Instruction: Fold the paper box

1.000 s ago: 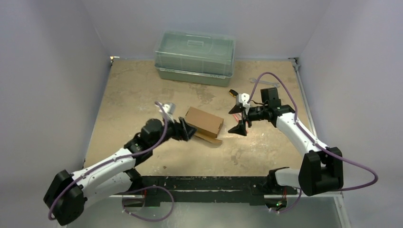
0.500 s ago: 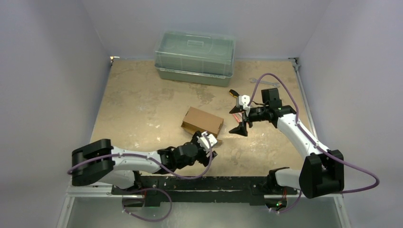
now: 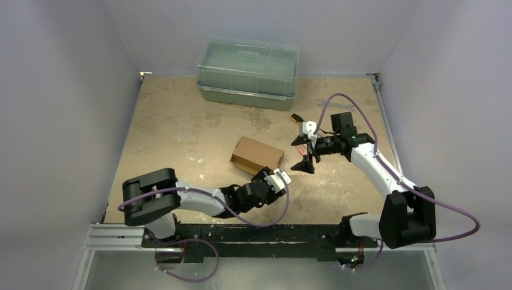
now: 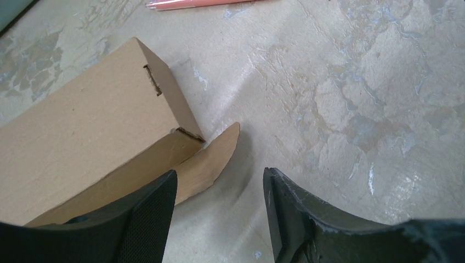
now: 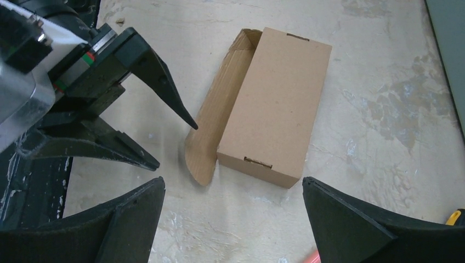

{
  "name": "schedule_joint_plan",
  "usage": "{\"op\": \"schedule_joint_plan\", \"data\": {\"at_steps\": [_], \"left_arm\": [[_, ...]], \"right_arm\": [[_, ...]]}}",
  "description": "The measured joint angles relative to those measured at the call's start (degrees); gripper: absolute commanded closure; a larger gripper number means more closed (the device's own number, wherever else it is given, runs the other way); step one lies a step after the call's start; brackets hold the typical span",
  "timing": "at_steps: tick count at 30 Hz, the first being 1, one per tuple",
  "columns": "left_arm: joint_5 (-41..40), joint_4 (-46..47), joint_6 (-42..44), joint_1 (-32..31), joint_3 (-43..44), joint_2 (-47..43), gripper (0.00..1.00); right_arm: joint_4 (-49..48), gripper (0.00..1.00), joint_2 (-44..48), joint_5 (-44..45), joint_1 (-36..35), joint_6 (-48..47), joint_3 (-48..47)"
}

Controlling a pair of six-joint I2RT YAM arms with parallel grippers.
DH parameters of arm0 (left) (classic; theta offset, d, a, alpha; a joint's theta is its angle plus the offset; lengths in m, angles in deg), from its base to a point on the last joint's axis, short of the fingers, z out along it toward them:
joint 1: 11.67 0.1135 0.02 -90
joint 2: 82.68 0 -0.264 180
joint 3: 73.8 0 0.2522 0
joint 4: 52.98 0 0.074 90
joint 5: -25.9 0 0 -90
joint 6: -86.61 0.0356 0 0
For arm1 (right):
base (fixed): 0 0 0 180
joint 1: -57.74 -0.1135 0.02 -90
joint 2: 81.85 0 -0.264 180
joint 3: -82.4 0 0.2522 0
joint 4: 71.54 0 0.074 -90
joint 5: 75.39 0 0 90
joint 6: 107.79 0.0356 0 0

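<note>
The paper box (image 3: 257, 153) is a small brown carton lying flat mid-table, with one rounded flap (image 4: 211, 159) spread open on the table along its near side. It also shows in the right wrist view (image 5: 274, 104) and the left wrist view (image 4: 82, 137). My left gripper (image 3: 264, 177) is open and empty, low at the box's near side, with its jaws on either side of the flap's tip (image 4: 219, 181). It also shows in the right wrist view (image 5: 175, 145). My right gripper (image 3: 305, 152) is open and empty, just right of the box, apart from it (image 5: 233, 183).
A large green-grey lidded plastic container (image 3: 247, 72) stands at the back. A pink pen (image 4: 203, 3) lies on the table to the right of the box. A yellow-handled tool (image 3: 296, 118) and a metal piece (image 3: 331, 103) lie near the right arm.
My left arm has swung from the box's left end round to its near side, and its gripper now sits by the open flap. The box and right arm have stayed put.
</note>
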Motion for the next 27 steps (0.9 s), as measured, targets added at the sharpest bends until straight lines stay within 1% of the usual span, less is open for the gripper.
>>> {"op": "schedule_joint_plan", "data": {"at_steps": [8, 14, 17, 20, 27], "left_arm": [[-0.83, 1.22, 4.76, 0.00, 3.85, 5.27, 0.51], [-1.51, 0.61, 7.50, 0.00, 5.07, 6.88, 0.59], [-1.51, 0.59, 8.15, 0.00, 5.38, 7.45, 0.68], [-1.51, 0.57, 8.57, 0.00, 5.62, 8.37, 0.75], [-1.57, 0.24, 8.61, 0.00, 5.77, 9.77, 0.77]], "right_arm": [[0.81, 0.02, -1.31, -0.02, 0.02, -0.44, 0.00], [1.53, 0.02, -1.92, -0.02, 0.02, -0.85, 0.00], [1.86, 0.02, -2.16, -0.02, 0.02, -1.05, 0.00], [2.12, 0.02, -2.16, -0.02, 0.02, -1.27, 0.00], [2.23, 0.02, -2.19, -0.02, 0.02, -1.42, 0.00]]}}
